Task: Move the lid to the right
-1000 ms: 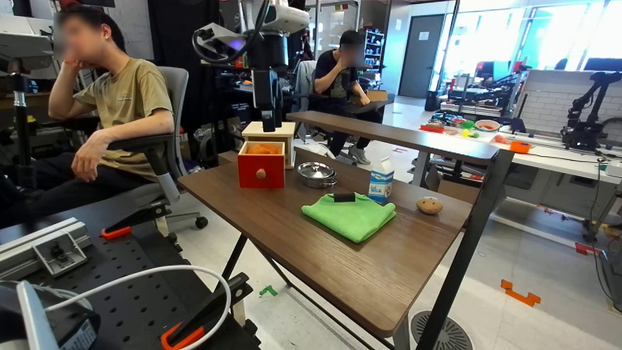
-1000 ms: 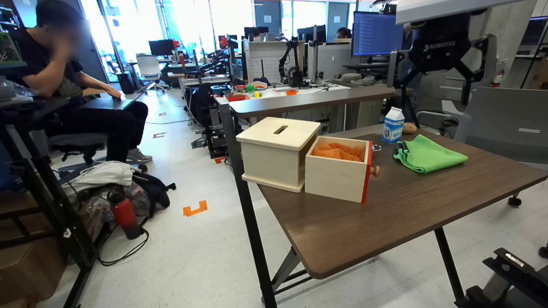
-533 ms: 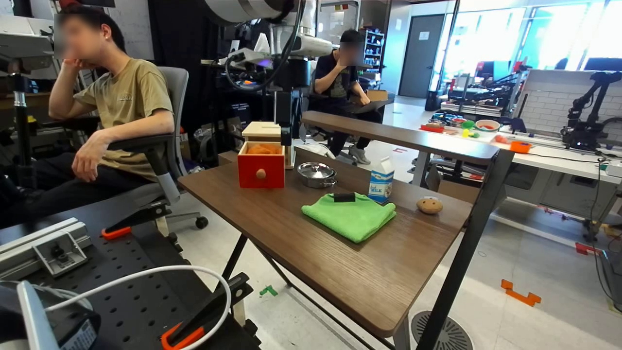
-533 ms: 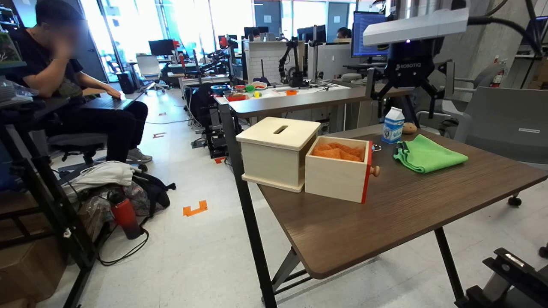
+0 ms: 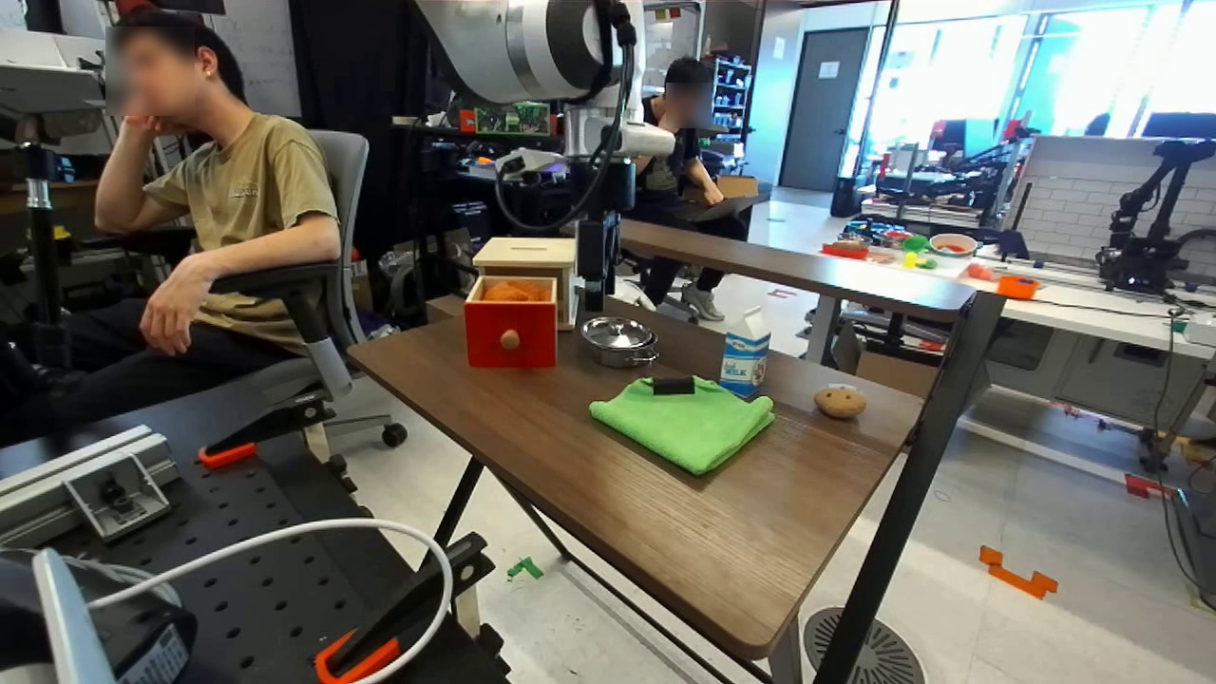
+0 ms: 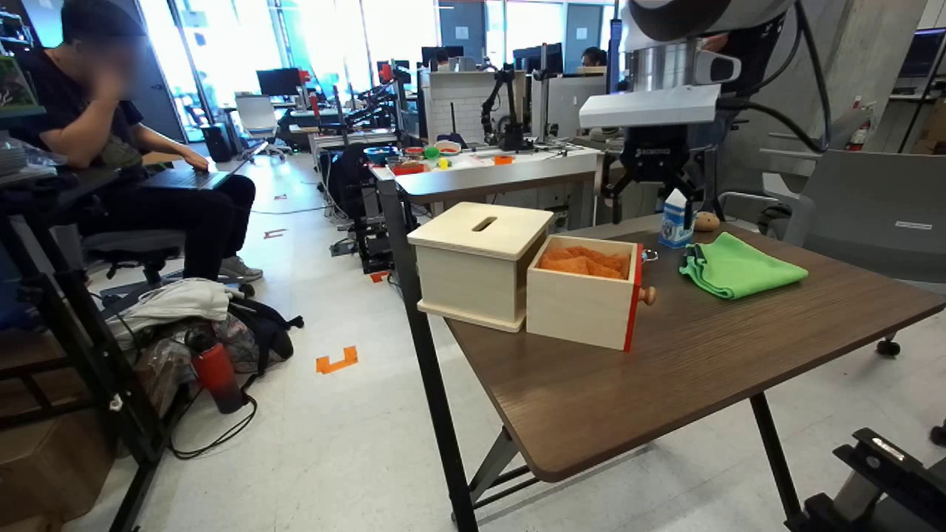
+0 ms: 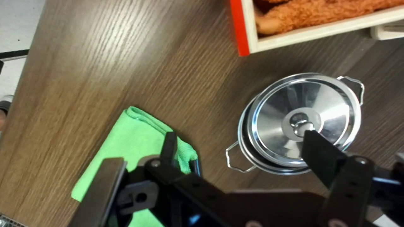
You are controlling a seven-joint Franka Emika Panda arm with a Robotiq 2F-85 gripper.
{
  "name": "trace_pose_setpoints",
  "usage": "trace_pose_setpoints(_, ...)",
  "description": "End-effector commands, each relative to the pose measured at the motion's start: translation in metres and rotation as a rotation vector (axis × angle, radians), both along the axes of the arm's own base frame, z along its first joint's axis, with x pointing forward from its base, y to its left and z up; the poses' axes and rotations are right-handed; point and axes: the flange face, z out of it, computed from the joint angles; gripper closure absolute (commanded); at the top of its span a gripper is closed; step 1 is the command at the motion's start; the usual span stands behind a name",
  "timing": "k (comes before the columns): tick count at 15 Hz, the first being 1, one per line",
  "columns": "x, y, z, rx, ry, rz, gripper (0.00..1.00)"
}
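Lid (image 7: 303, 107), 1: round, metal, knobbed; set off-centre on pot (image 5: 617, 358), on tabletop (image 5: 532, 408). Tool (image 6: 652, 220), 1: jaws well apart, above tabletop, near lid. Positions in an exterior view: red box (image 5: 511, 318), 1, just left of pot; wooden box (image 5: 525, 255), 1, on far side of red box; green cloth (image 5: 684, 427), 1, folded, nearer and right of pot; milk carton (image 5: 745, 356), 1, upright, beyond green cloth; potato (image 5: 840, 402), 1, rightmost.

I saw a folded green cloth (image 5: 679, 427) on the brown surface (image 5: 532, 427), a milk carton (image 5: 744, 361) standing near it, and a potato-shaped thing (image 5: 840, 403) near the carton. A red-fronted box (image 5: 489, 332) holding fuzzy orange plush (image 6: 584, 263) stood beside a pale wooden box (image 6: 473, 273) with a slotted top.
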Motion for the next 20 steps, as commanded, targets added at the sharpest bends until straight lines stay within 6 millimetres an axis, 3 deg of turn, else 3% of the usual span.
trace_pose_setpoints(1, 0.028, 0.013, -0.013, 0.020, -0.005, -0.017, 0.00)
trace_pose_setpoints(7, 0.052, 0.021, -0.031, 0.012, -0.044, -0.033, 0.00)
trace_pose_setpoints(15, 0.066, 0.025, -0.038, 0.050, -0.038, -0.028, 0.00)
trace_pose_setpoints(20, 0.065, 0.026, -0.030, 0.138, 0.035, 0.153, 0.00)
